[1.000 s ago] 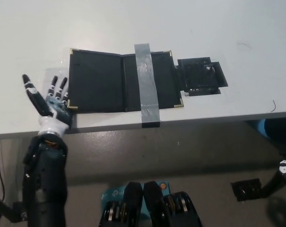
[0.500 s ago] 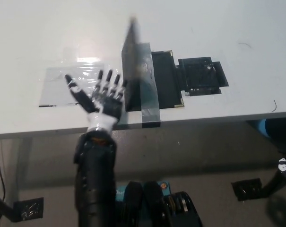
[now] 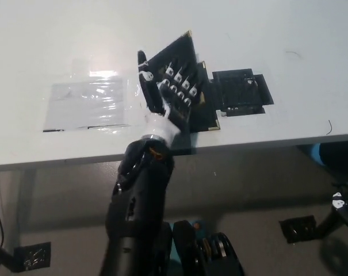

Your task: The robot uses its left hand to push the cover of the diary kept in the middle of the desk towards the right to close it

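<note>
Table (image 3: 266,34): white surface, filling the upper part of the head view; front edge running across the middle.
Left arm (image 3: 136,213): dark, rising from bottom centre to the table's front edge.
Clear sheet (image 3: 87,105): glossy transparent patch, flat on the table, left of the diary and apart from it.
Diary (image 3: 203,103): black, gold-cornered, at mid table near the front edge; base flat on the table.
Cover (image 3: 179,54): black, raised and tilted over the base, not yet flat; gold corner at top.
Left hand (image 3: 165,98): fingers spread apart and extended, grasping nothing; back of the hand laid against the tilted cover.
Black flap (image 3: 241,92): flat on the table, just right of the diary, touching its right edge.
Right hand (image 3: 343,202): at the lower right edge, below table level; finger state cannot be determined.
</note>
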